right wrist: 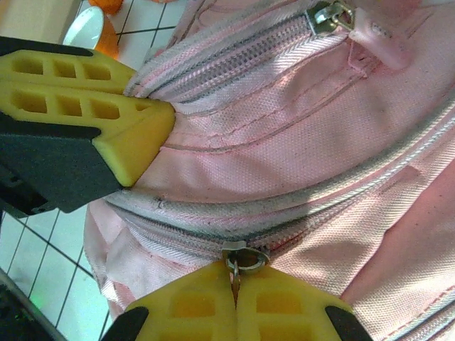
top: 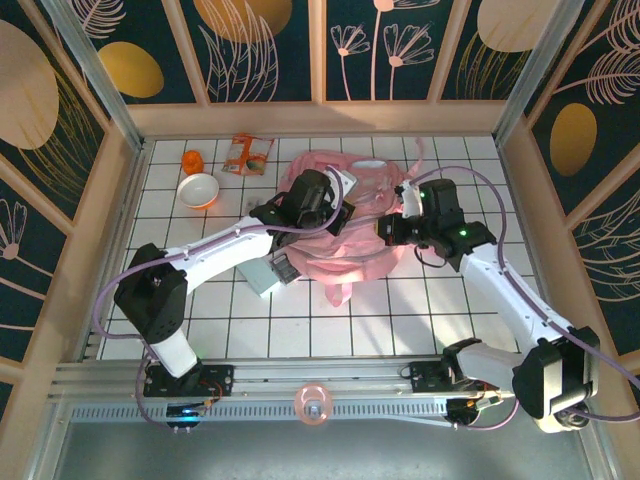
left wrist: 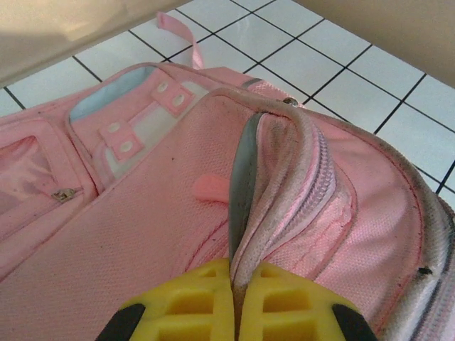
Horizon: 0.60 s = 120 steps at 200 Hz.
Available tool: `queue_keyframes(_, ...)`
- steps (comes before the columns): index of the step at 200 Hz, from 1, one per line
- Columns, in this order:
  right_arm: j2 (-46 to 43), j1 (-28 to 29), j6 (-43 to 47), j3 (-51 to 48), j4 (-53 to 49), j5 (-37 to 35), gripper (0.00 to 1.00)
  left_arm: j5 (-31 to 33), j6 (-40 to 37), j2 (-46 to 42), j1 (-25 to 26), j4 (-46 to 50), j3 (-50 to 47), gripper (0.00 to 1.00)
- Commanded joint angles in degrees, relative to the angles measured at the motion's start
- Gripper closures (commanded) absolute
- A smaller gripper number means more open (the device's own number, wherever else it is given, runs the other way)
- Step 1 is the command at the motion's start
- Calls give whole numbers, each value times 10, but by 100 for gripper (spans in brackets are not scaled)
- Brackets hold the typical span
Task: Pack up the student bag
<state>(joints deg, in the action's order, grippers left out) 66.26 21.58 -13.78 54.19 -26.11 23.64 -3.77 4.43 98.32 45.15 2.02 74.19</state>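
The student bag is a large pink backpack lying in the middle of the tiled table. My left gripper is over its left part. In the left wrist view the left gripper is shut on the bag's raised zip edge, pinching the grey-white trim. My right gripper meets the bag from the right. Close up, the right gripper is shut on a metal zipper pull of the main zip. The left gripper's yellow fingers show at the upper left, clamped on the bag fabric.
An orange-and-white bowl, a small orange object and a snack packet lie at the back left. A pale flat item lies under the left arm. Wooden walls enclose the table. A second zip slider sits higher on the bag.
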Motion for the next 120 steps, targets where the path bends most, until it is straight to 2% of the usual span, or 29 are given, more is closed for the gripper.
queue_keyframes(1,9,19,-28,23,-37,90,100,72,-26,2,-13,-23,-1,100)
queue_keyframes(64,21,52,-143,-27,70,155,100,125,-78,35,14,-18,-4,100)
queue_keyframes(87,23,59,-171,-33,42,109,100,142,-74,35,14,-26,-8,100)
queue_keyframes(114,23,86,-174,-41,5,59,100,101,-43,19,13,-45,-19,100)
queue_keyframes(120,15,85,-176,-48,14,60,94,94,-38,12,13,-57,-27,100)
